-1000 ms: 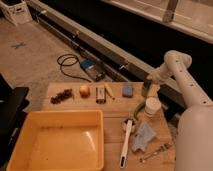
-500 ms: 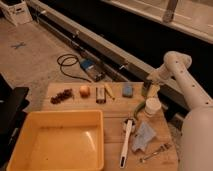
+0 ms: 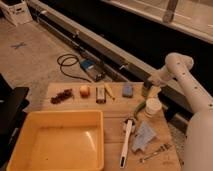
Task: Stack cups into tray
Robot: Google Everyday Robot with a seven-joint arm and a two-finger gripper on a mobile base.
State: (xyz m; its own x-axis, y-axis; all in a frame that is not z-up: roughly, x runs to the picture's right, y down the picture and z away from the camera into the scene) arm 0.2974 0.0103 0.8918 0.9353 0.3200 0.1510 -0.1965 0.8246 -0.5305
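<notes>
**Operator:** Where is the claw, and what's crowding it?

**Spotter:** Your claw [image 3: 149,86] is at the far right edge of the table [image 3: 114,125]. It is down at the dark grey-brown cup [image 3: 145,90] and spread most of the way. You can't tell from this view whether it touches that cup. The white arm [image 3: 176,67] bends in from the right.

**Operator:** And the other cup?

**Spotter:** Your white cup [image 3: 153,107] stands just nearer the camera than the dark one. The curved green item [image 3: 138,108] is right beside the white one, on its left. All three are well apart from your yellow tray [image 3: 62,113], which sits at the near left corner of the table.

**Operator:** What lies between them and the tray?

**Spotter:** A white long-handled brush [image 3: 126,142] lies between the tray and the cups. A crumpled blue-grey cloth [image 3: 143,136] is to its right, and a metal utensil [image 3: 156,150] lies near the right corner. Along the far edge, a blue block [image 3: 128,90] sits just left of the dark cup. Further left you have a dark oblong item [image 3: 100,93], a round orange fruit [image 3: 85,90] and a dark reddish clump [image 3: 61,95].

**Operator:** Anything different from a second ago?

**Spotter:** Only slightly. Your arm and claw have shifted a little; every item sits where it did.
</notes>
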